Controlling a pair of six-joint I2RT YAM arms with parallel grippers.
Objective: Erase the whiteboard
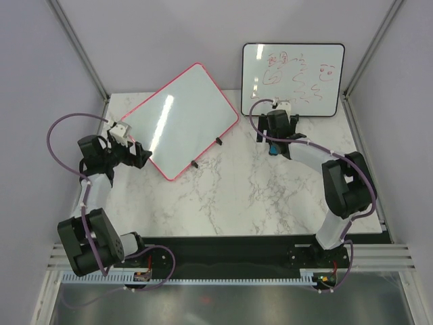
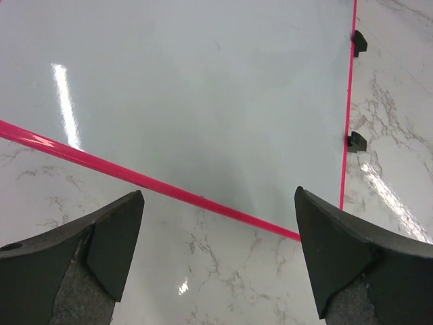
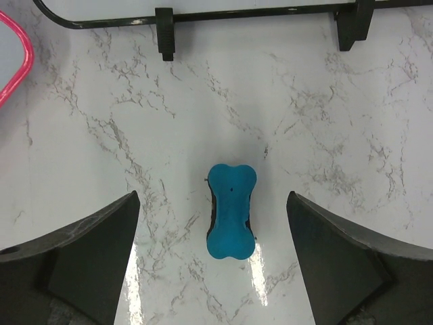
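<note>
The whiteboard (image 1: 181, 120) with the pink-red frame lies tilted on the table at the back left. Its surface (image 2: 203, 88) is clean white, with two black feet on its right edge. My left gripper (image 1: 140, 156) sits at the board's lower left edge. In the left wrist view it (image 2: 218, 198) is open over the board's pink-red edge, which runs across between its fingertips. My right gripper (image 1: 274, 142) hovers open above a blue bone-shaped eraser (image 3: 231, 211), which lies flat on the table between the fingers (image 3: 95, 250) without touching them. The eraser (image 1: 272, 148) also shows from above.
A black-framed whiteboard (image 1: 292, 78) with red writing stands at the back right, its lower edge and feet (image 3: 164, 34) just beyond the eraser. The marble table (image 1: 237, 196) is walled at the back and sides. A corner of the pink frame (image 3: 17, 61) lies left of the right gripper.
</note>
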